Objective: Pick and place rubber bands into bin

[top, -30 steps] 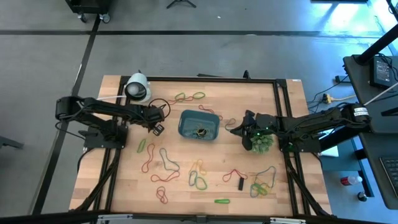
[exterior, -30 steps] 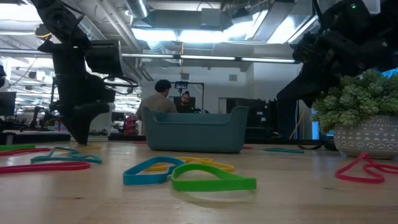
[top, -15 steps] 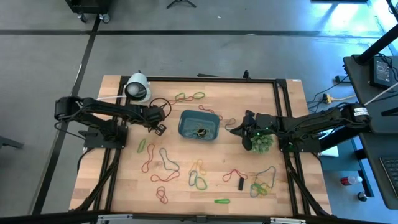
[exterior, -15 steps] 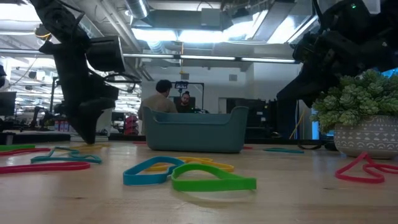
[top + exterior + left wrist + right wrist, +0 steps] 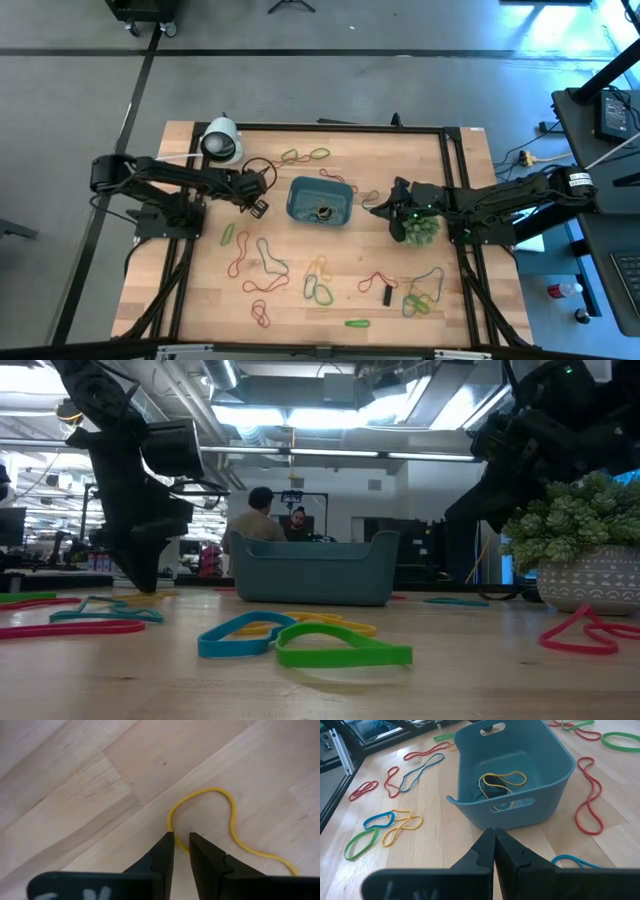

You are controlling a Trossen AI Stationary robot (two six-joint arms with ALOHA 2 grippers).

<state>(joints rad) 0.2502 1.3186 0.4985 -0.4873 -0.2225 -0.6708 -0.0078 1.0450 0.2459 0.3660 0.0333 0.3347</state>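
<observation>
Only a few rubber bands (image 5: 502, 782) lie in the bin (image 5: 547, 780), many remain scattered, and the left gripper (image 5: 181, 845), slightly parted and empty, straddles a yellow band (image 5: 227, 810) just ahead of its tips

We count one blue bin (image 5: 320, 201) on the table (image 5: 200, 310), with at least one yellow rubber band (image 5: 502, 780) inside it. About twenty bands lie loose on the wood, too tangled to count exactly. There is one white dome (image 5: 220, 141), one potted plant (image 5: 420, 230), and two small black blocks (image 5: 388, 295). Two arms reach in, one gripper each.
</observation>
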